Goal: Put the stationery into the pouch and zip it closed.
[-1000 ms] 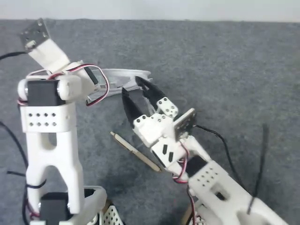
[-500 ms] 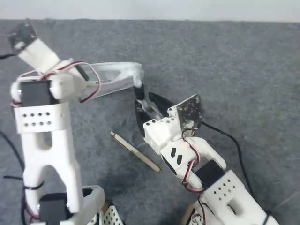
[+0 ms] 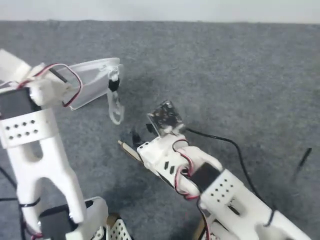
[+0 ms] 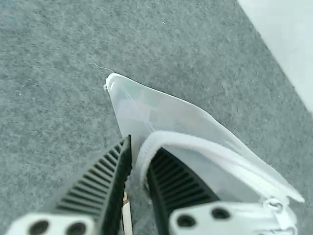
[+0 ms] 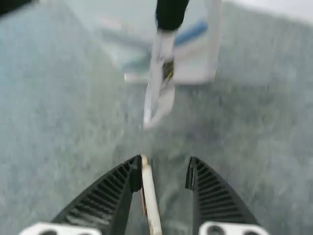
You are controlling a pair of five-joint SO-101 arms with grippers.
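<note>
Left gripper (image 4: 138, 147) is clamped on the rim of the translucent plastic zip pouch (image 3: 92, 80), lifted at the table's left; a weak pinch could drop it. Right gripper (image 5: 164, 165), jaws apart, is still above the slim wooden pencil (image 5: 149, 205), seemingly off-centre, so closing on it might flick it away.

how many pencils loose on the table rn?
1. The pencil lies on the table, below the right gripper's open fingers. More may be hidden inside the pouch.
</note>
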